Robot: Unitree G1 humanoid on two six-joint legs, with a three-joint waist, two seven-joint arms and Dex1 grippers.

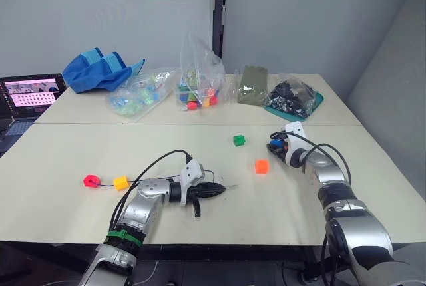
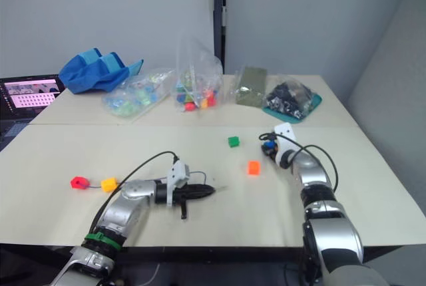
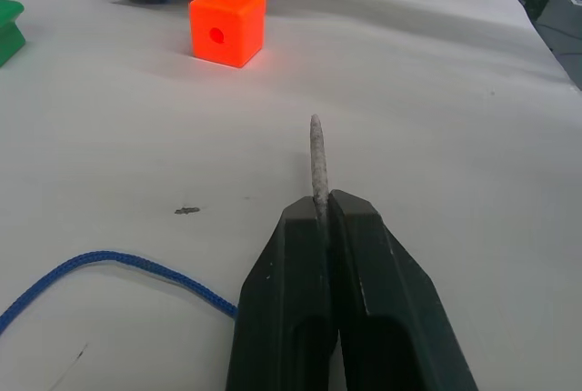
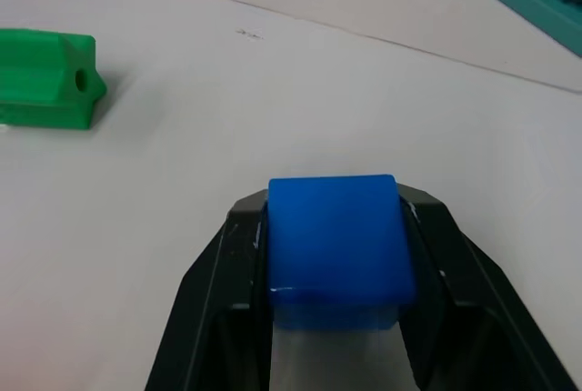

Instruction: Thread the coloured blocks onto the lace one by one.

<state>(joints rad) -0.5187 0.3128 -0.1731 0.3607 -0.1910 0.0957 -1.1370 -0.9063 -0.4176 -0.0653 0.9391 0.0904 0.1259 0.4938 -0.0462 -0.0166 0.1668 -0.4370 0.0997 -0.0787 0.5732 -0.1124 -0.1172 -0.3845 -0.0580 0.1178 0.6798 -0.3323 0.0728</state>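
My left gripper [image 1: 219, 190] lies low over the table's front middle, shut on the lace's stiff pale tip [image 3: 316, 156], which pokes out past the fingers. The dark blue lace [image 3: 109, 260] trails back to the left, where a yellow block [image 1: 120, 182] and a red block [image 1: 90, 180] sit along it. An orange block [image 1: 261, 166] lies ahead of the tip, its hole facing the left wrist camera. Farther back is the green block [image 1: 239, 140]. At the right, my right gripper [image 1: 275, 146] is shut on the blue block [image 4: 335, 236].
Along the table's back stand clear bags of colourful pieces [image 1: 198, 83], a blue cloth [image 1: 100, 70], an olive packet [image 1: 252, 85] and a teal tray of black parts [image 1: 293, 98]. A laptop [image 1: 30, 96] sits at the far left.
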